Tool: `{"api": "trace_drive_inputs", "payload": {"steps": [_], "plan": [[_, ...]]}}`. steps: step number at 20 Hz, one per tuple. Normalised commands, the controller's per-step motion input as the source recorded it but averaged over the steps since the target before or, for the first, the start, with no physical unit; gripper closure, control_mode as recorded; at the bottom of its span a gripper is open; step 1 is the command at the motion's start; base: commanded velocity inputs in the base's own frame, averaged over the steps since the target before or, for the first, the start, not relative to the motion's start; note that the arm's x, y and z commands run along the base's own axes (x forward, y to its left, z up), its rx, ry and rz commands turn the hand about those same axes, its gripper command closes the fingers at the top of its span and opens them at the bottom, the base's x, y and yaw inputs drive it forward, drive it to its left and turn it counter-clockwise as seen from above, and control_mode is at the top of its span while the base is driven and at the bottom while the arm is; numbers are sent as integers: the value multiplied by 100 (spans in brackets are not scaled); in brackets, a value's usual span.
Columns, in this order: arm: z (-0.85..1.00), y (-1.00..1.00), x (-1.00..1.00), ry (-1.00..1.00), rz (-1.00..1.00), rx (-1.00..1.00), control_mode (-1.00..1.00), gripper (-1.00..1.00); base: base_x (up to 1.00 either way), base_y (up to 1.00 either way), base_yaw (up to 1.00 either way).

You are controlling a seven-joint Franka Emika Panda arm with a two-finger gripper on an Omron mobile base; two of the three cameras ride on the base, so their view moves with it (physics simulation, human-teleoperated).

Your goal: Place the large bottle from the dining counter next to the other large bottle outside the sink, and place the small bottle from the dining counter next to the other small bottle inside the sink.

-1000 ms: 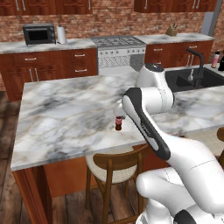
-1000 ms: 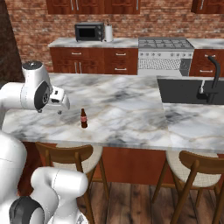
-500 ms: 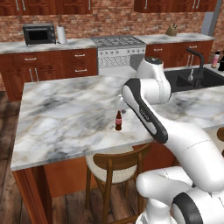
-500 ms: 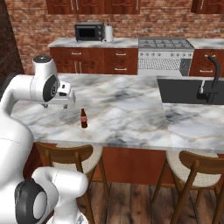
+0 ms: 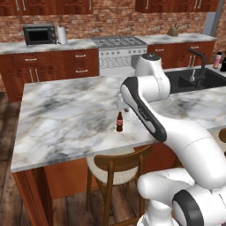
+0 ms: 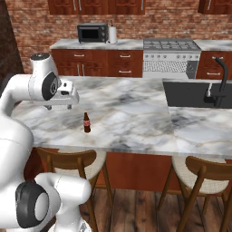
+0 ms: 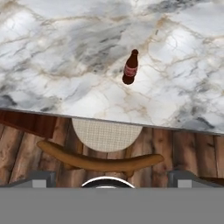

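The small bottle (image 5: 119,121) (image 6: 86,122) (image 7: 130,68), red-brown, stands upright near the front edge of the dining counter (image 5: 66,114) (image 6: 131,108). My gripper (image 6: 58,108) hovers above the counter a little left of it, fingers down, open and holding nothing. In the hand view the fingertips (image 7: 40,178) sit wide apart at the bottom. The black sink (image 5: 209,79) (image 6: 195,93) lies to the right. Behind it the large bottle (image 5: 217,59), pink-bodied, stands beside the other large bottle (image 5: 224,64). The other small bottle is hidden.
A black faucet (image 5: 201,66) (image 6: 221,77) arches over the sink. Wooden stools (image 5: 117,165) (image 6: 72,161) (image 6: 204,170) stand under the counter's front edge. A stove (image 5: 121,42), a microwave (image 5: 39,34) and a paper roll (image 5: 62,34) line the back wall.
The arm's upper joints have lifted and swung back a little, and the hand has shifted slightly over the counter. The jaws stayed open. The small bottle has not moved.
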Motion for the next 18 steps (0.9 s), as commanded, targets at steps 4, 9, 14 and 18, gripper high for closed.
{"api": "trace_drive_inputs", "payload": {"steps": [4,9,14,18], "plan": [[-10,-3,32,0,0,-2,-100,-100,0,0,0],[-25,-6,59,0,0,-1,-100,-100,0,0,0],[-27,-3,61,0,0,0,-100,-100,0,0,0],[-26,0,53,0,0,0,-100,-100,0,0,0]]}}
